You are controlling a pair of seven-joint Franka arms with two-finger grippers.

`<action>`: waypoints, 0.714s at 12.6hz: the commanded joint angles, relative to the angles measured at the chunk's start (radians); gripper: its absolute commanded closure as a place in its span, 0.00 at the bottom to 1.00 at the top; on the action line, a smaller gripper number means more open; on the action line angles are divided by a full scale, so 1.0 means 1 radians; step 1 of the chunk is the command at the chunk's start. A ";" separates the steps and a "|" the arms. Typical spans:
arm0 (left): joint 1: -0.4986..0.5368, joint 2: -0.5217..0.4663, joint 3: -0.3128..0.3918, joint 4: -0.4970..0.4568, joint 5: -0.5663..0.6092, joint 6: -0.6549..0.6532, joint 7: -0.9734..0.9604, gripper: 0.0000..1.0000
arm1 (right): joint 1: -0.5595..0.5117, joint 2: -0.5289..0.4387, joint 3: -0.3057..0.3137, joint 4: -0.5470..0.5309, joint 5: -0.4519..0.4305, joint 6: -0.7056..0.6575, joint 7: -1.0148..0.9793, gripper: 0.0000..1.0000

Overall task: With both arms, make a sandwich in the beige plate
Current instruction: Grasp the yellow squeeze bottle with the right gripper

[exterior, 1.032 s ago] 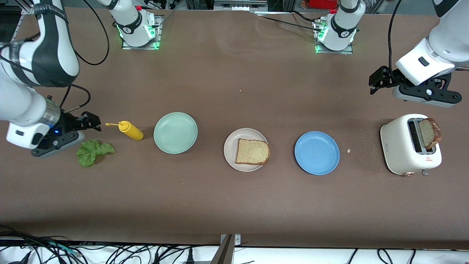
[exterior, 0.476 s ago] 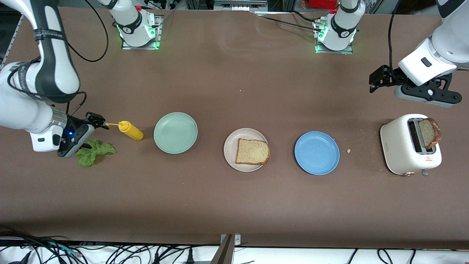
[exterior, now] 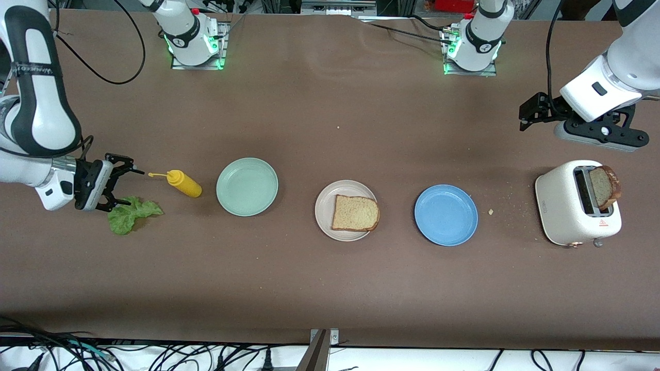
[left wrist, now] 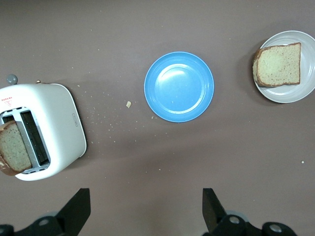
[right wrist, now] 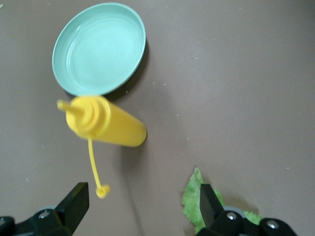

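Three plates lie in a row across the brown counter (exterior: 330, 288): a mint-green plate (exterior: 247, 186) toward the right arm's end, the beige plate (exterior: 326, 212) in the middle, and a blue plate (exterior: 446, 215) toward the left arm's end. One slice of bread (exterior: 355, 213) lies flat on the beige plate, reaching over the rim on the side toward the blue plate; it is bare on top. A green lettuce leaf (exterior: 130, 213) lies on the counter well apart from it, at the right arm's end, with a yellow squeeze bottle (exterior: 183, 183) on its side between the leaf and the mint-green plate, its cap dangling on a strap.

The right pincer (exterior: 119, 186) is still well above the counter by the edge of the lettuce leaf, fingers spread wide with nothing between them; in the right wrist view one fingertip (right wrist: 209, 201) sits over the leaf's edge, not touching it.

At the left arm's end stands a white toaster (exterior: 564, 208) with a second bread slice (exterior: 604, 186) sticking up out of one slot. Crumbs are scattered between the toaster and the blue plate. The left pincer (exterior: 526, 116) is up in the air over bare counter near the toaster, spread wide and empty.
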 commanded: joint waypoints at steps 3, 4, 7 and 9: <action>0.006 -0.005 -0.001 0.015 -0.024 -0.063 0.005 0.00 | -0.105 0.051 0.011 0.004 0.111 -0.131 -0.274 0.00; 0.006 -0.007 0.001 0.015 -0.026 -0.064 0.007 0.00 | -0.119 0.072 0.011 0.004 0.134 -0.145 -0.285 0.00; 0.006 -0.005 0.004 0.018 -0.026 -0.064 0.008 0.00 | -0.136 0.153 0.011 0.003 0.225 -0.152 -0.480 0.00; 0.006 -0.005 0.002 0.018 -0.026 -0.064 0.008 0.00 | -0.144 0.221 0.011 0.003 0.289 -0.160 -0.574 0.00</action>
